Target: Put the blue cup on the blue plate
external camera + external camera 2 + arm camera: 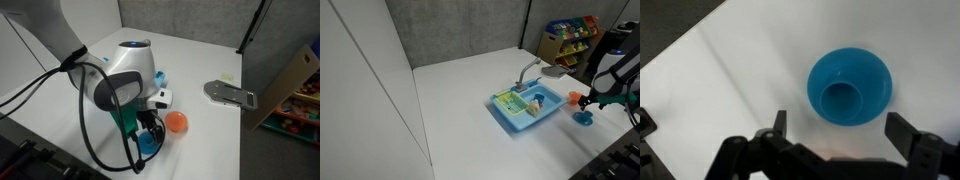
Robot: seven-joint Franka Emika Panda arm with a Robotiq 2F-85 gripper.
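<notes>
Gripper: fingers spread wide, holding nothing, above the white table. Blue cup: upright, in the middle of the blue plate, just beyond the fingers. Orange cup: just beside. Sink: well apart to the left, holding small toys too small to tell.

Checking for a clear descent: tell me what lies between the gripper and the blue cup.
In the wrist view, nothing lies between the open gripper and the blue cup standing on the blue plate; only that plate's rim and bare white table show.
</notes>
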